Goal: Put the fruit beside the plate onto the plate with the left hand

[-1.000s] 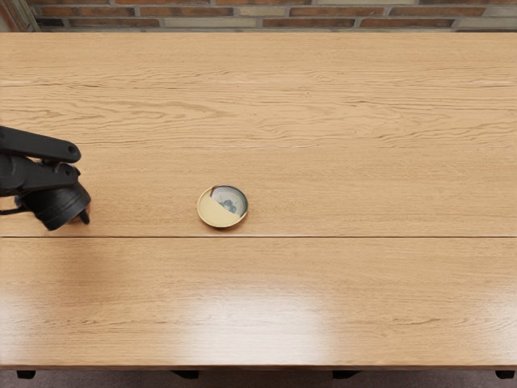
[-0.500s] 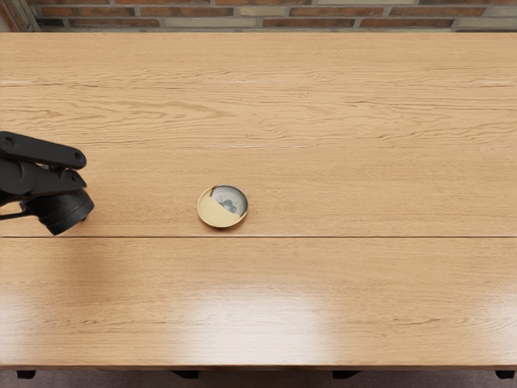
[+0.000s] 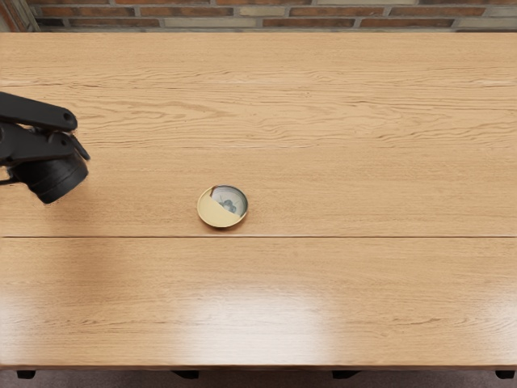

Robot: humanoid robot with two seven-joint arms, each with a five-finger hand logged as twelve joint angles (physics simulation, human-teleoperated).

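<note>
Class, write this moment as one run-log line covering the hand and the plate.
left hand: near table left edge, apart from plate | plate: on table, left of centre | beside plate: no fruit visible

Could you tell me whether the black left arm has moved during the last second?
Yes. The black left arm has risen in the picture toward the far edge of the wooden table, drawing further from the round gold-rimmed plate, which stayed put.

Open wood of the table [image 3: 363,283] stretches between the left hand [image 3: 48,168] at the left edge and the small plate [image 3: 222,207], the one low obstacle. Right, near and far of the plate the surface lies open, up to the brick wall [image 3: 242,16].
</note>
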